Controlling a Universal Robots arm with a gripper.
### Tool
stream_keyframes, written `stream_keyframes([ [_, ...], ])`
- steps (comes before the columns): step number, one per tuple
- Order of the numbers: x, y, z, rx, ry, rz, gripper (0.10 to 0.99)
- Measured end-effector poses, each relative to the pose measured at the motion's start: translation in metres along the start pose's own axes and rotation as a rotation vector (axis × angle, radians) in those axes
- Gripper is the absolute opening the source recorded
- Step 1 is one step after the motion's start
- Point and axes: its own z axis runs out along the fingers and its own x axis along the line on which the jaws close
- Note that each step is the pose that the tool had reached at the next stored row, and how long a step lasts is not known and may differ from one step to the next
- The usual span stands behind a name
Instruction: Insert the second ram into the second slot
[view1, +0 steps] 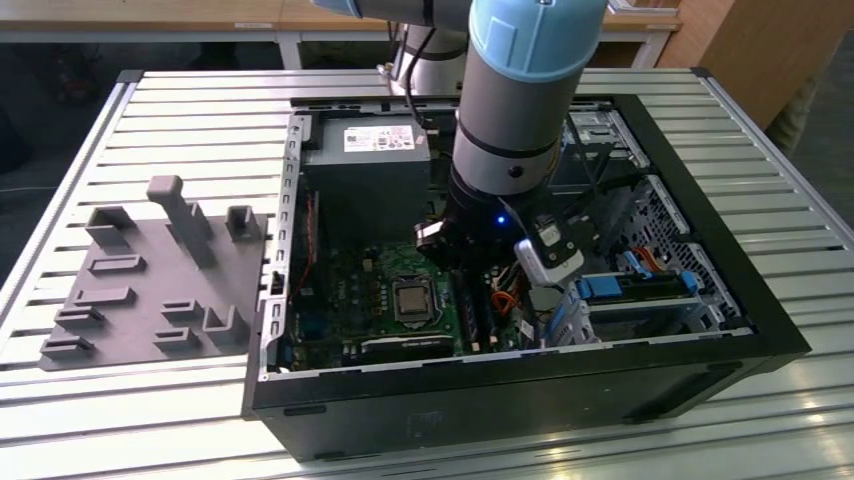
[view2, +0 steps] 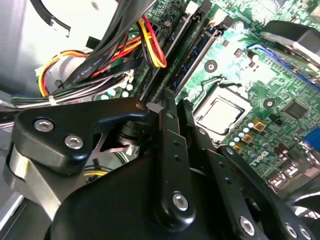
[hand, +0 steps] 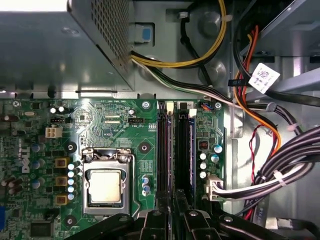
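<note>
Low over the green motherboard (hand: 115, 130) the gripper (hand: 172, 220) sits above the RAM slots (hand: 175, 150) — its grasp I cannot tell — and any misalignment risks jamming the stick.

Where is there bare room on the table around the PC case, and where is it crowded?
The slatted table is bare on the exterior view's right of the case and along its near edge. On the exterior view's left, the grey fixture block fills most of it. Inside the case, cables and the arm crowd the motherboard.

A ribbed, slatted metal table (view1: 174, 110) reflects bright light, with pale wooden furniture (view1: 761, 50) behind it.
</note>
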Motion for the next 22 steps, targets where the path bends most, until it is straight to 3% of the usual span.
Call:
stream_keyframes([
  [2,0.0000,0.0001,-0.0008,0.000,-0.0001,0.000,0.200],
  [4,0.0000,0.0001,-0.0008,0.000,-0.0001,0.000,0.106],
  [22,-0.0003,-0.0001,0.0049,0.000,0.0000,0.000,0.106],
])
